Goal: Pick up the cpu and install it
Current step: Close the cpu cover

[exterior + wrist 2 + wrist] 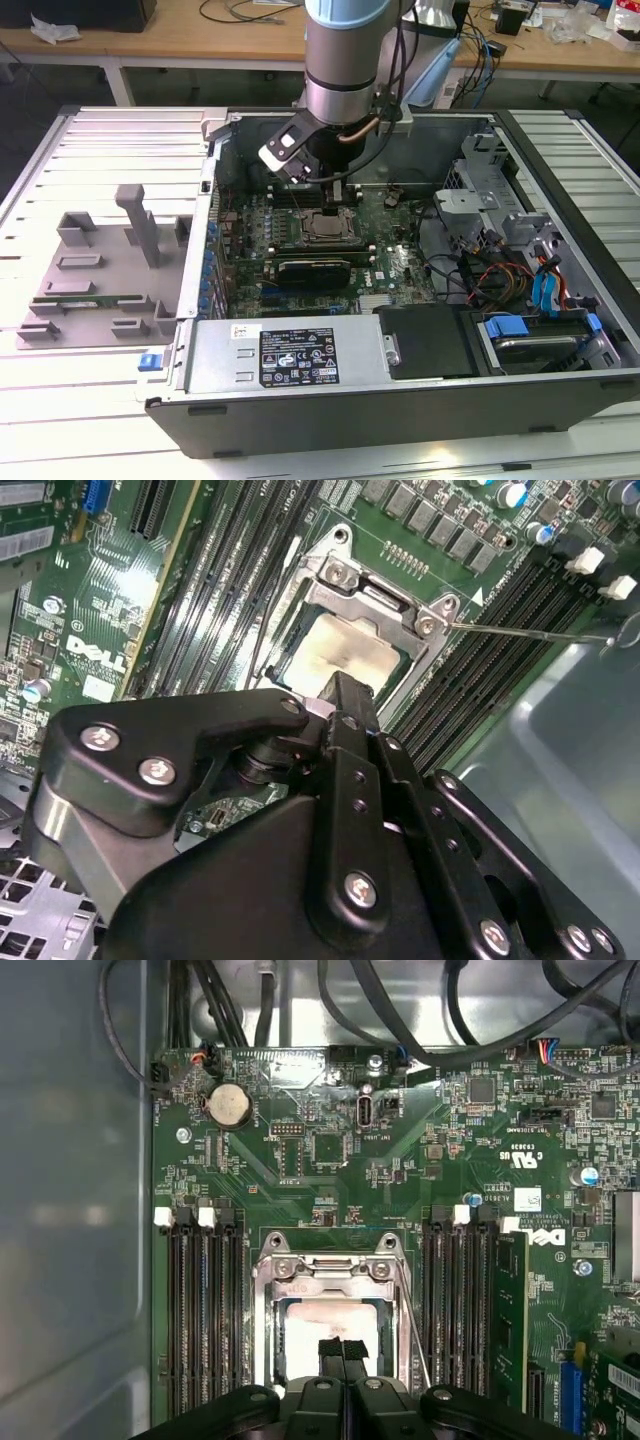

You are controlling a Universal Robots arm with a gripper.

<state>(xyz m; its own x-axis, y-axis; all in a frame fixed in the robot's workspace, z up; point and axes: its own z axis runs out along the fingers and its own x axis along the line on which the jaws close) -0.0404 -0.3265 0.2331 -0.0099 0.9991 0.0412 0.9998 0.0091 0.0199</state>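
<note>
Cpu [322, 1318], small flat square chip with pale silvery top, in dark metal socket frame [330, 1265] on green motherboard [350, 1150]. Black gripper [343, 1346] close over it, fingers pressed together, holding nothing. Risk: crooked push, bent socket pins.

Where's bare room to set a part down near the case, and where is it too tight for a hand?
Bare slatted table lies on the far and near sides of the grey fixture, at the exterior view's left of the case. Crowded: the gripper over the cpu, memory slots on both sides, cables toward the exterior view's right.
</note>
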